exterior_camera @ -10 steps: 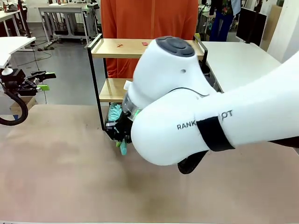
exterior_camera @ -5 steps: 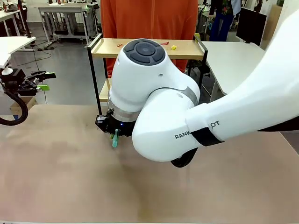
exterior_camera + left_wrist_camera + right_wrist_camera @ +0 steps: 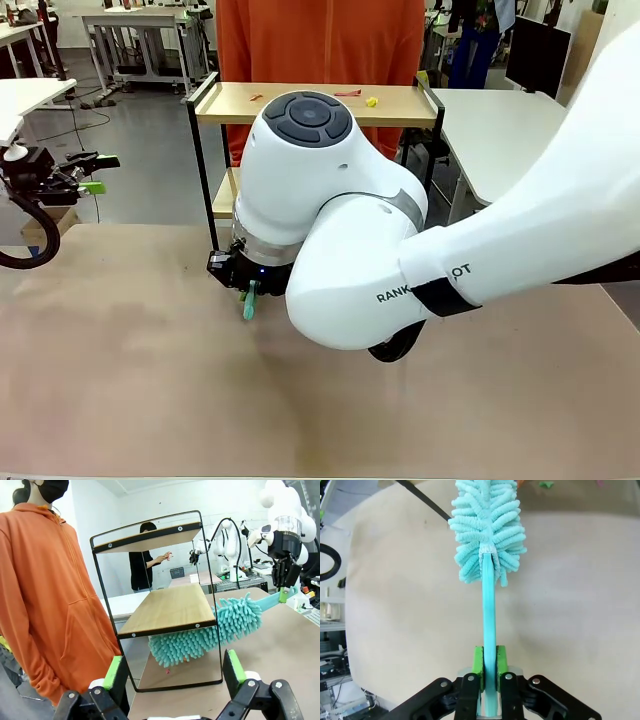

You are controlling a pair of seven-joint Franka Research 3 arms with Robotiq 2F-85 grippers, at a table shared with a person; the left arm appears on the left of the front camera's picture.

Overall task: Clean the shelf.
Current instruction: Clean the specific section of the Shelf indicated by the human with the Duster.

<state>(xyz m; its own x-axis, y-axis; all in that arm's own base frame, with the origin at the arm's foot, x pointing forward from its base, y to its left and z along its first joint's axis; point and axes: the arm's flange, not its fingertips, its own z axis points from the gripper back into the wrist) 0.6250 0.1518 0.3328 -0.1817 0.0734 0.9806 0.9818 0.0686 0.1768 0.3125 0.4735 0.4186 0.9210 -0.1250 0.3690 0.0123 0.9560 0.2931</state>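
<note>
At the far side of the brown table (image 3: 150,380) stands the shelf (image 3: 400,105), just in front of a person in an orange hoodie (image 3: 320,40). The big white right arm reaches across the middle and hides much of the shelf. The right gripper (image 3: 246,290) is low, near the shelf's left leg. Its jaws are squeezed tight on the thin handle of a blue-green fluffy duster (image 3: 487,530). In the left wrist view, the duster's fluffy head pokes in under the lower board, above the table. A small yellow bit (image 3: 372,101) and a red bit (image 3: 347,93) lie on the top board. The left gripper (image 3: 100,172) hangs at the far left, well apart from the shelf, with its jaws wide and nothing between them.
</note>
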